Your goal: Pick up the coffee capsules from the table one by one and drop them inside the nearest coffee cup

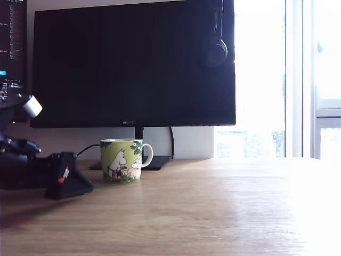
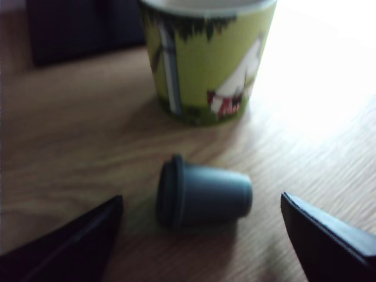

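Grey capsule (image 2: 202, 198) lying on side on table (image 2: 76, 147), just near side of coffee cup (image 2: 205, 59), apart from it, between gripper's two fingers.

Handling, judged: light, small, rigid shell; smooth tapered wall likely slippery, may roll or squirt out under pinch. Best hold: across body close to flat rim, where widest.

Gripper (image 2: 202, 241) spread wide, fingertips either side of capsule, not touching.

In exterior view, gripper (image 1: 66, 181) low on table at left, cup (image 1: 121, 160) just right of it; capsule hidden there. Brown-orange capsule not visible.
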Controlling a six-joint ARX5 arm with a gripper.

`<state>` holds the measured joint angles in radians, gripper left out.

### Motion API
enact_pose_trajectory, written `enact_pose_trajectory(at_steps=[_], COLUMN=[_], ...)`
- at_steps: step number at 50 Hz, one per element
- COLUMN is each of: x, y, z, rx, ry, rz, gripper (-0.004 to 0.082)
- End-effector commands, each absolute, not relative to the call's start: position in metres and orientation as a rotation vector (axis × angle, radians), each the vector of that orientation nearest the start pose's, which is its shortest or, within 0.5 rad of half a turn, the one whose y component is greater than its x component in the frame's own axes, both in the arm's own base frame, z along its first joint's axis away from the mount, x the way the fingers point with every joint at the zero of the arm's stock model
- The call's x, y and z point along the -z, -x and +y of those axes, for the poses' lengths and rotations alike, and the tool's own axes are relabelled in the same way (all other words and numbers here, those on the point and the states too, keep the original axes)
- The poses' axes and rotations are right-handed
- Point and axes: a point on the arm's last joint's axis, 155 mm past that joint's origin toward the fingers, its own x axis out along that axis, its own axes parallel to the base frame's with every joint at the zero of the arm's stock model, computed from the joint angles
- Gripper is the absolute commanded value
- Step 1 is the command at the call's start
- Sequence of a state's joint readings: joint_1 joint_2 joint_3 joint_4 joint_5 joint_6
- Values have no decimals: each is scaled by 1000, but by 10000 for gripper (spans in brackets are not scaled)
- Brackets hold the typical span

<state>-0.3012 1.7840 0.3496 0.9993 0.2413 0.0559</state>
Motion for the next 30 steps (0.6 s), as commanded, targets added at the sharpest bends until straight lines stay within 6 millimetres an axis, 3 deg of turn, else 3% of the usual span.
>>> enact_pose_trajectory(at_steps=[1, 10, 13, 16, 24, 26, 30], x=[-22, -23, -22, -21, -21, -22, -23], y=[-363, -364, -365, -366, -367, -368, -369], z=[-160, -161, -161, -161, -165, -165, -166], rx=[551, 551, 552, 553, 575, 575, 576], ry=[-72, -74, -74, -74, -88, -90, -93], rz=[423, 423, 429, 438, 440, 437, 435], gripper=[780, 775, 732, 641, 234, 189, 182])
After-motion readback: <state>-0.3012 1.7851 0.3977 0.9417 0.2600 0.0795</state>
